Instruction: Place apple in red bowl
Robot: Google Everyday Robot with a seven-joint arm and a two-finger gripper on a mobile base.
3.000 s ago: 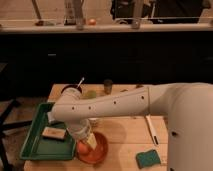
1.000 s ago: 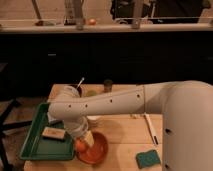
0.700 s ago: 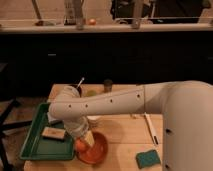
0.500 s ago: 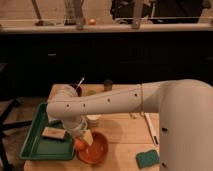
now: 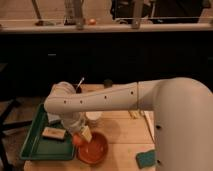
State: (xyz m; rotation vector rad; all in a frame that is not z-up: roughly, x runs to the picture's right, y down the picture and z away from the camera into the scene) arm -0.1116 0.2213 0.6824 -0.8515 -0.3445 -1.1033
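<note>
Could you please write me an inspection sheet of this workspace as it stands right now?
Surface: wooden table.
Job's things: apple held above the left rim of the red bowl.
Clutter: green tray holding a tan block; teal sponge; white cup; dark bowl with spoon.
Pincer: pincer low over the bowl's left rim, holding the apple.
Cables: nothing seen.
Surroundings: dark cabinets, counter behind.
</note>
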